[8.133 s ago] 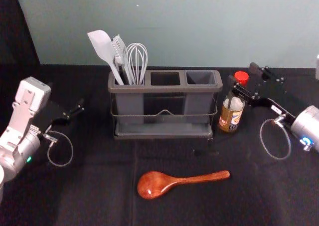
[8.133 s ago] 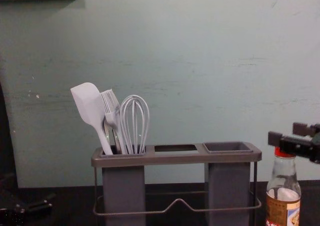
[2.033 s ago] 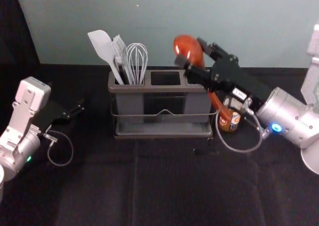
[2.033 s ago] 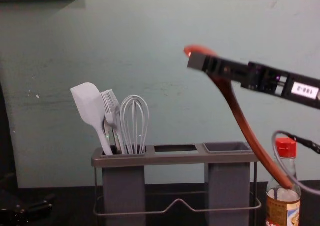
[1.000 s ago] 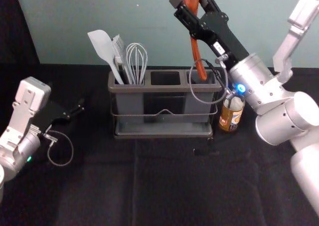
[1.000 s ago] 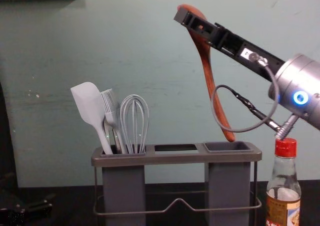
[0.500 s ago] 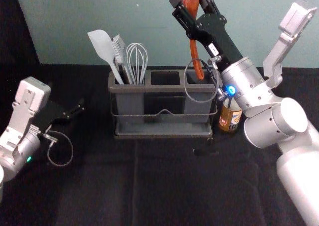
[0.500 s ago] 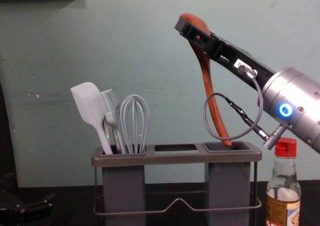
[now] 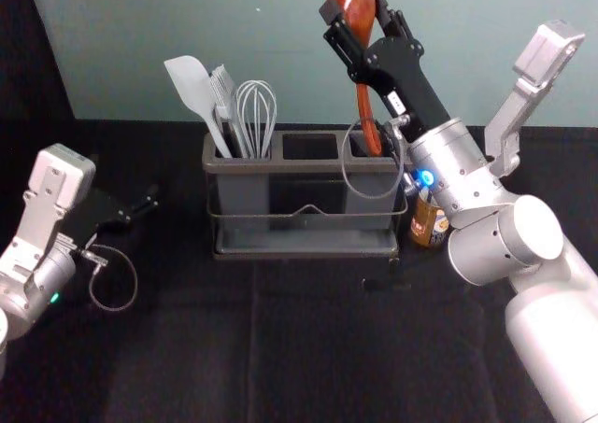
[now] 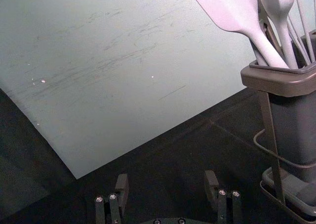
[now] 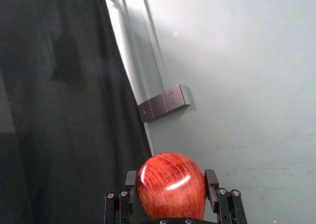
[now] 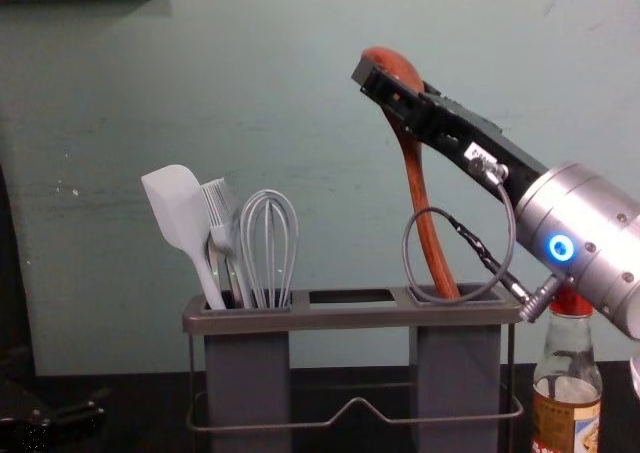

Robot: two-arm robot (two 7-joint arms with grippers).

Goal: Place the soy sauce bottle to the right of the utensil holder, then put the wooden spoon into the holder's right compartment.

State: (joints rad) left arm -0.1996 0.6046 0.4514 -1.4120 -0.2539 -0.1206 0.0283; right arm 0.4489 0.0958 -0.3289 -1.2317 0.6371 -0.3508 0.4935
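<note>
Right pincer [image 9: 355, 7]: raised over the back of the holder and pinching a glossy red-brown wooden spoon [image 9: 364, 101] by its rounded bowl, one finger on each side. The spoon hangs bowl-up and slightly tilted; its long, slim handle runs down below the pincer, the end reaching into the mouth of the right compartment [image 12: 458, 373]. A grey cable loop [image 12: 406, 245] droops from the wrist behind the pincer, passing in front of the handle.

Below the pincer: a dark grey, three-opening plastic utensil holder [image 12: 350, 319] in a thin wire frame, upright on the black-cloth surface [image 9: 280, 348]. Down and to the pincer's left, its left compartment bears a pale, flat-bladed spatula [image 9: 192, 85], a pale bristled brush [image 9: 225, 92] and a pale wire whisk [image 9: 257, 110].

Below and to the pincer's right: a clear glass soy sauce bottle [image 12: 567, 413] with a red cap and brown-and-gold label, standing just beside the holder's right end, its cap partly hidden by the arm as I see it.

Left pincer [image 9: 148, 203]: idle, low over the left of the surface, well apart from its counterpart, fingers spread with nothing between them
</note>
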